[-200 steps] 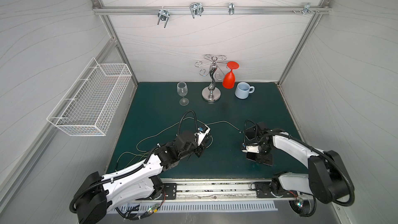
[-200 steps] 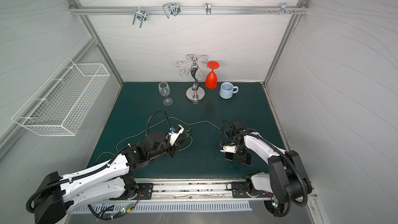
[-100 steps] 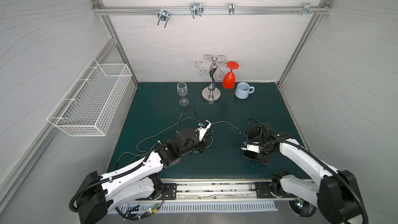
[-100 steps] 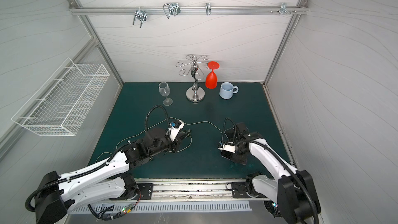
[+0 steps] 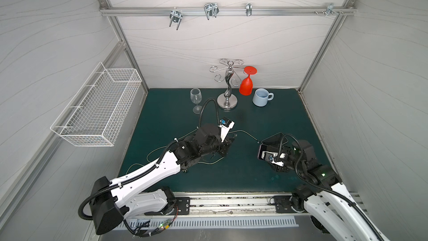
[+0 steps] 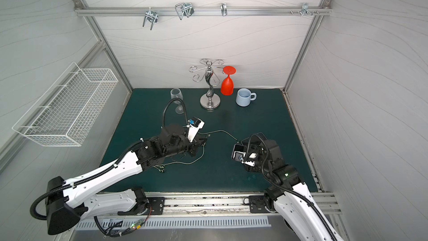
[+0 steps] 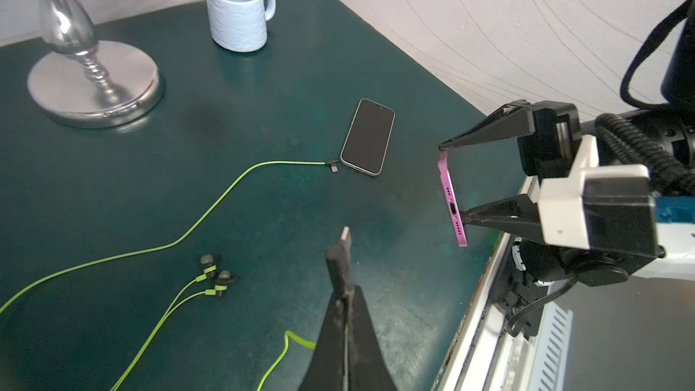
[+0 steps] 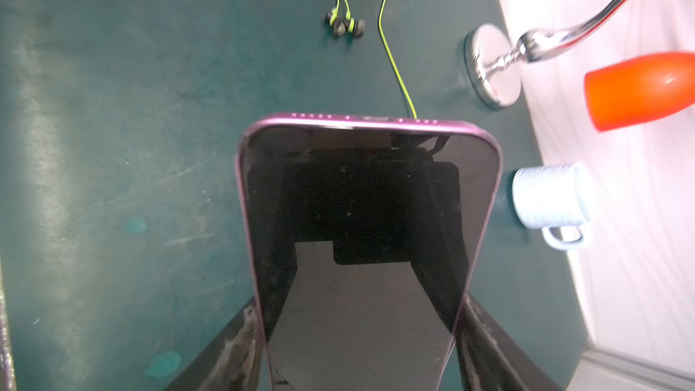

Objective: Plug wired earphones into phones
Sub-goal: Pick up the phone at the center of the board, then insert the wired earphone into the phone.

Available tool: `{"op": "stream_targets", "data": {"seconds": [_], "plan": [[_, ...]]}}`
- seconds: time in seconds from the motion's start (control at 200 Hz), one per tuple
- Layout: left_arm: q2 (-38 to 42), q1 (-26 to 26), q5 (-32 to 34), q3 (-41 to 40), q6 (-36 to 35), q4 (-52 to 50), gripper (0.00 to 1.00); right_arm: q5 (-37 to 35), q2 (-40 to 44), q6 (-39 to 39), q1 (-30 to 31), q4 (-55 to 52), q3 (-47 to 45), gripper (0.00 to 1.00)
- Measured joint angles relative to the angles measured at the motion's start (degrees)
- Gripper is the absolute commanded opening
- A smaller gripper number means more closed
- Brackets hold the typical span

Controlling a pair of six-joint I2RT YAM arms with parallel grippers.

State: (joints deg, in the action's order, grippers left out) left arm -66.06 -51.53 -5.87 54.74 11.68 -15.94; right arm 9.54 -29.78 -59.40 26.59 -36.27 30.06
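Pinching a dark plug point(image 7: 340, 257) in the left jaws, fully closed on its body, with the metal tip sticking out beyond them. Aiming that tip roughly toward a purple phone point(image 7: 453, 201), near it yet apart from it.

Clamping the purple phone in the right jaws, spread wide and pressing on its two long sides, lifted off the bench point(image 7: 263, 88) and turned edge-on in the left wrist view. Presenting there the short end with a port point(image 7: 453, 209) and rows of small holes. Filling much of the right wrist view with the dark glossy screen.

Sharing the bench with a second phone point(image 7: 367, 137), lying flat and screen up, farther back than the purple phone. Sitting just beside one corner of it, not in it, a second plug point(image 7: 332, 164), trailing a thin yellow-green cable point(image 7: 225, 197) across the bench.

Resting close together near the left jaws, two earbuds point(image 7: 214, 276) on forked yellow-green leads. Curling beside the same jaws, a short loop point(image 7: 289, 347) of the same colour.

Standing along the back of the bench in a top view, a clear glass point(image 5: 196, 98), a chrome stand point(image 5: 228, 89) carrying a red glass point(image 5: 246, 84) upside down, and a pale mug point(image 5: 261, 97).
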Motion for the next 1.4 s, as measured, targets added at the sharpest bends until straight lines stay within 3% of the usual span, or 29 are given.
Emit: {"op": "stream_targets", "data": {"seconds": [0.38, 0.72, 1.401], "plan": [[-9.4, -6.0, -1.4, 6.5, 1.9, -2.3, 0.00, -5.4, -9.0, 4.6, 4.6, 4.2, 4.9, 0.48], [-10.5, -6.3, 1.1, 7.4, 3.5, -3.3, 0.00, -7.1, -13.5, 5.6, 6.6, 8.0, 5.8, 0.47], [-11.7, -6.3, 3.9, 8.2, 6.3, -4.5, 0.00, -12.3, -14.5, 5.4, 12.7, 15.0, 5.8, 0.47]]}}
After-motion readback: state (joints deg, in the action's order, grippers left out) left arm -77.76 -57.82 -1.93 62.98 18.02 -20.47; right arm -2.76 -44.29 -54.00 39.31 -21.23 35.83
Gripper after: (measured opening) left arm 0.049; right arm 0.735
